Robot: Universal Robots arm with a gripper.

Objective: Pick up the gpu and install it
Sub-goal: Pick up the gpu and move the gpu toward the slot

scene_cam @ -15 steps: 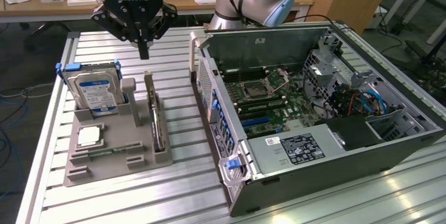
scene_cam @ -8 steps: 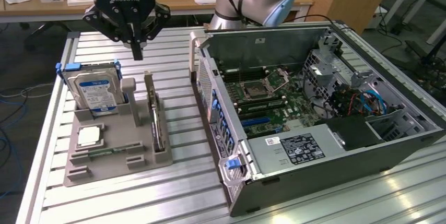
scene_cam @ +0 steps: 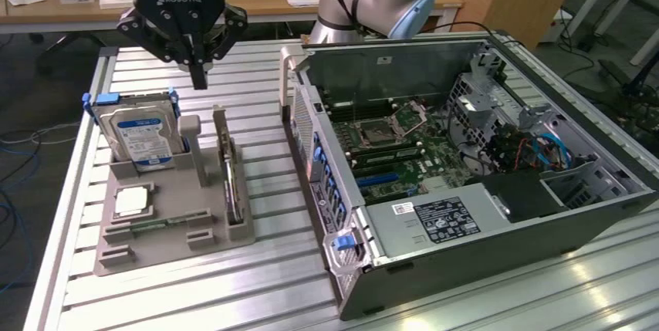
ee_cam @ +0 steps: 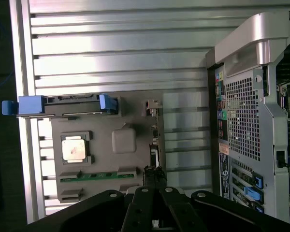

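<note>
The gpu (scene_cam: 228, 180) is standing on its long edge in a slot of the grey fixture tray (scene_cam: 170, 188), in the lower left of the exterior view. It is presenting only its thin upper edge; its faces are turned too far away to read.

Handling, as judged: the card is likely light and stiff, but fragile. The circuit board and its components are not taking side load well, and the thin edge is offering little grip area. The best hold is probably across the two flat faces near the middle of the upper edge, clear of the contact edge seated in the slot.

The gripper (scene_cam: 199, 80) is hanging in the upper left of the exterior view, above the far end of the tray and apart from the card. Its fingers are pressed together and are gripping nothing. In the wrist view the card's edge (ee_cam: 155, 140) is running roughly in line with the closed fingertips (ee_cam: 150, 193).

Sharing the tray are a hard drive (scene_cam: 139, 134) and a processor chip (scene_cam: 132, 201). The open computer case (scene_cam: 535, 238) is lying beside the tray on the slatted table (scene_cam: 154, 69).
</note>
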